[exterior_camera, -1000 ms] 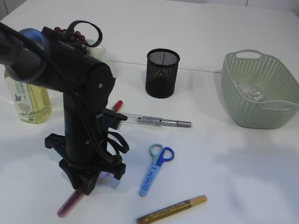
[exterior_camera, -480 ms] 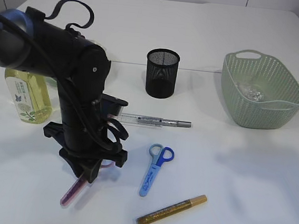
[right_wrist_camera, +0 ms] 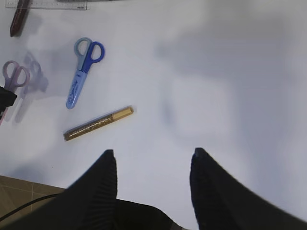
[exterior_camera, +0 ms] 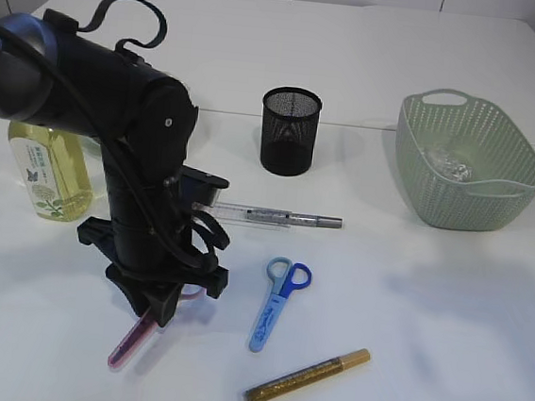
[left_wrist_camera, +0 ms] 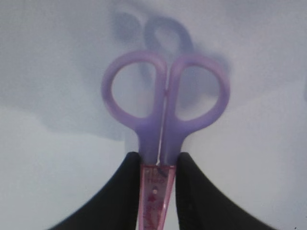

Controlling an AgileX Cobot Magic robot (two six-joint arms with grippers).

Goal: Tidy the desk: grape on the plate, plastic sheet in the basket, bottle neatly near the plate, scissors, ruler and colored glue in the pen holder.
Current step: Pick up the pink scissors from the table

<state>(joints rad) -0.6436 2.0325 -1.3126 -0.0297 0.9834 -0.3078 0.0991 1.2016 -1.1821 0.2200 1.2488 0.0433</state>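
My left gripper [left_wrist_camera: 158, 160] is shut on purple-handled scissors [left_wrist_camera: 165, 96], pinching them where the pink blade cover meets the handles. In the exterior view that gripper [exterior_camera: 158, 306] holds them tilted just above the table, with the pink tip [exterior_camera: 125, 346] pointing down and to the left. Blue scissors [exterior_camera: 277, 303], a gold glue pen [exterior_camera: 307, 377] and a clear ruler [exterior_camera: 256, 216] lie on the table. The black mesh pen holder [exterior_camera: 289, 132] stands behind them. My right gripper [right_wrist_camera: 153, 155] hangs open over bare table. The grape and the plate are hidden behind the left arm.
A yellow bottle [exterior_camera: 50, 175] stands at the left behind the arm. A green basket [exterior_camera: 510, 195] at the right holds a crumpled plastic sheet [exterior_camera: 451, 163]. A dark red pen [right_wrist_camera: 19, 14] lies beside the ruler [right_wrist_camera: 48, 5].
The left arm has risen a little with the purple scissors in its grip, now covering the grapes. The right gripper has not changed.
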